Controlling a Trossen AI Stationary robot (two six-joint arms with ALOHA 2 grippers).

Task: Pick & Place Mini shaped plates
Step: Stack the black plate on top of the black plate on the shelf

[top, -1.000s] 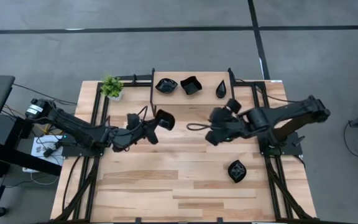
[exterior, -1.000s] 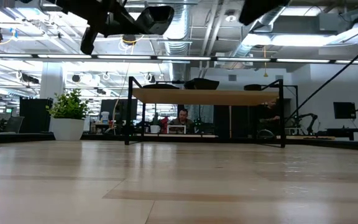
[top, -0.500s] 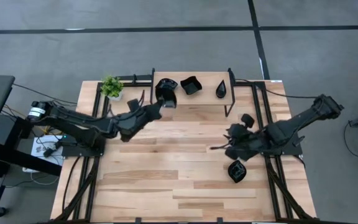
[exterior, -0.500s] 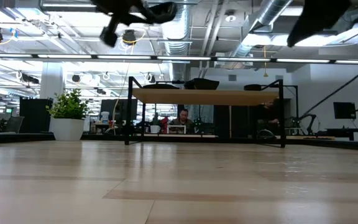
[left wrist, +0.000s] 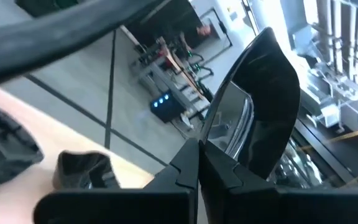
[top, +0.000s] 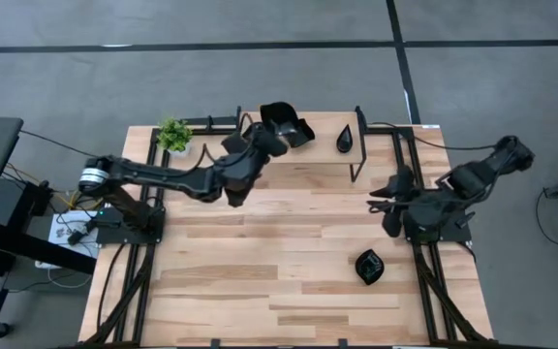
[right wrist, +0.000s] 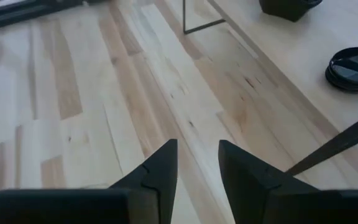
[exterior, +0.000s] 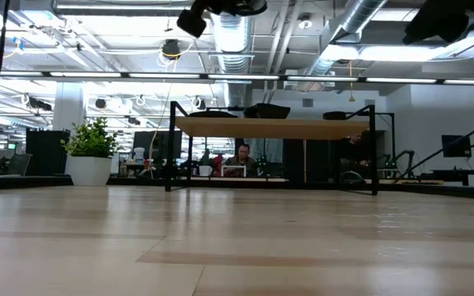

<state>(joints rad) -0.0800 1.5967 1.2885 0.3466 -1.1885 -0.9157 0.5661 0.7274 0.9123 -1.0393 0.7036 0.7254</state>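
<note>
My left gripper (top: 268, 130) is shut on a glossy black mini plate (top: 278, 113), held over the left end of the raised wooden shelf (top: 323, 124) at the table's far edge. In the low view this plate (exterior: 241, 6) is high above the shelf top (exterior: 274, 127). On the shelf rest a wavy-edged square plate (top: 301, 133) and a teardrop plate (top: 345, 141). Another black plate (top: 368, 267) lies flat on the table at the near right. My right gripper (top: 378, 201) stands open above the table's right side, nothing between its fingers (right wrist: 160, 165). My left gripper pinches the plate's rim (left wrist: 219, 144) between its two shut fingers (left wrist: 188, 163). The fingers come about level from the table's near left. The plate (left wrist: 257, 106) stands up on edge beyond the fingertips, lifted clear of the shelf.
A small green potted plant (top: 173, 135) stands at the far left corner beside the shelf's black frame (top: 236, 131). Bare wood (top: 260, 252) spreads across the table's middle and near half. In the low view a person sits in the room behind the shelf.
My left gripper has carried the plate up and toward the far edge, from over the table's middle to above the shelf, rolling as it went. My right gripper has drawn back from the table's middle toward the right edge.
</note>
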